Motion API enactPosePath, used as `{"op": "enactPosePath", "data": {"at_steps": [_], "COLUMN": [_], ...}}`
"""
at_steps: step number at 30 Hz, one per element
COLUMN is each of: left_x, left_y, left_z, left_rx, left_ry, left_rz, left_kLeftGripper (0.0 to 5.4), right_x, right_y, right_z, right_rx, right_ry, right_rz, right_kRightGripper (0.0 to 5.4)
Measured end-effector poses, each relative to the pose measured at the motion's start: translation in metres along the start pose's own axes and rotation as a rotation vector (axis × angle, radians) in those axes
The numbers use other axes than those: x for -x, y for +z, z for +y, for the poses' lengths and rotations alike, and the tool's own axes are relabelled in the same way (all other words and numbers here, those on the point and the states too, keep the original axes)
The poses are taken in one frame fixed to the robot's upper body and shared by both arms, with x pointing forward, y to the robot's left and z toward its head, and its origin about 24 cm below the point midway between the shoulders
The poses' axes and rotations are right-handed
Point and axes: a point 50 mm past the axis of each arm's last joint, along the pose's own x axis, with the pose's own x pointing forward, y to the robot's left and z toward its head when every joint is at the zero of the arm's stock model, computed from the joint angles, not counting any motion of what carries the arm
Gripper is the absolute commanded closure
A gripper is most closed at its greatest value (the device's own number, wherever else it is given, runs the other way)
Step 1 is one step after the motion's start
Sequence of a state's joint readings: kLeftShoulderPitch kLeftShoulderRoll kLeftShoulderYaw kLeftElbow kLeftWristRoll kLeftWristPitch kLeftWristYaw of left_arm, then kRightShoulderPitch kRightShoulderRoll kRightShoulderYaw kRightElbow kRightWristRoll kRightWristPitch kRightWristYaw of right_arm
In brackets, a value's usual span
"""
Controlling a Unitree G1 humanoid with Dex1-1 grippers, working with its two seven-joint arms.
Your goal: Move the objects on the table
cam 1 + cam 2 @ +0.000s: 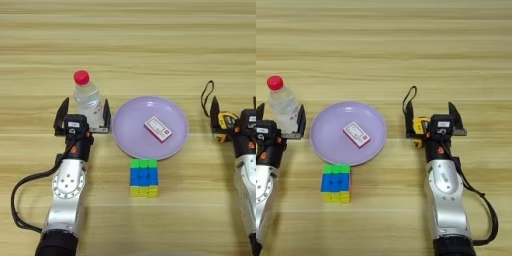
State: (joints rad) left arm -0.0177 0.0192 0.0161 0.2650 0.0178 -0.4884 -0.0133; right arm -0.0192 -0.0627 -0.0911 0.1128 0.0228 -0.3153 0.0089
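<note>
A small clear bottle point(86, 99) with a red cap stands upright on the table point(150, 40) at the left. My left gripper point(84, 118) is open, one finger on each side of the bottle's base with a gap to either side. The multicoloured puzzle cube point(144, 177) rests in front of the plate, apart from both arms. At the right, the yellow-black tape measure point(419, 125) lies beneath my open right gripper point(431, 118), close to its left finger. Its black strap point(408, 97) loops away behind. The gripper's body hides part of the tape measure.
A lilac round plate point(129, 131) sits in the middle between the two arms, holding a small red-and-white flat box point(158, 129). Black cables hang beside both forearms. Bare wood stretches across the far half of the table.
</note>
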Motion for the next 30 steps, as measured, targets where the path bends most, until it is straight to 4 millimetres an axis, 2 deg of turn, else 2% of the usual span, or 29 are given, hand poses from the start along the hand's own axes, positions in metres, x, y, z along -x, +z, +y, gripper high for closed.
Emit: {"op": "enactPosePath", "data": {"at_steps": [18, 30], "left_x": [0.000, -0.017], "left_y": [-0.001, -0.006], "left_z": [0.001, -0.004], "left_rx": [0.001, 0.007], "left_ry": [0.002, -0.021], "left_rz": [0.006, 0.014], "left_kLeftGripper": [0.00, 0.00], "right_x": [0.000, 0.000], "right_y": [0.000, -0.001], "right_z": [0.000, 0.000], "right_rx": [0.000, -0.001], "right_ry": [0.000, -0.002], "right_rz": [0.000, 0.003], "right_kRightGripper": [0.02, 0.02]}}
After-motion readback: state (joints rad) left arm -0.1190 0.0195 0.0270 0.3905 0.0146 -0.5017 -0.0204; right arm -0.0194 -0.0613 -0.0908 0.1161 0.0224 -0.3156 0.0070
